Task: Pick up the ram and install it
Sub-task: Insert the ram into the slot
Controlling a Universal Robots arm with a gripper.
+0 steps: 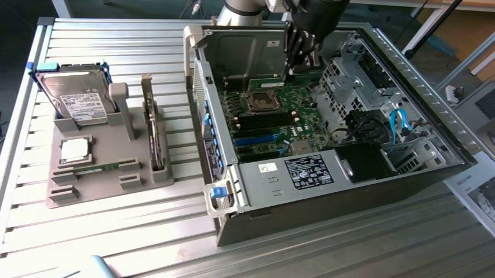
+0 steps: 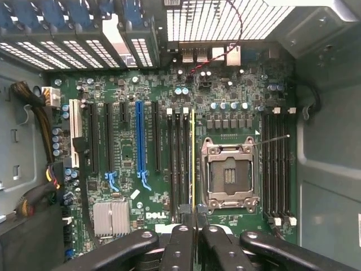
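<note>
Ram [image 2: 193,161], one stick, sits clamped in one tool [image 2: 194,219].

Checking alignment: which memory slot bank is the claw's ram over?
The bank between the CPU socket and the blue slot; the ram, gripped edge-on in the claw, lines up with it. The other bank sits across the socket.

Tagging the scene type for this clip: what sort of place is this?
Probably a robotics lab bench for PC assembly: an open computer case lies on a slatted metal table, a grey fixture holds a hard drive, and the gripper holds the ram over the motherboard.
</note>
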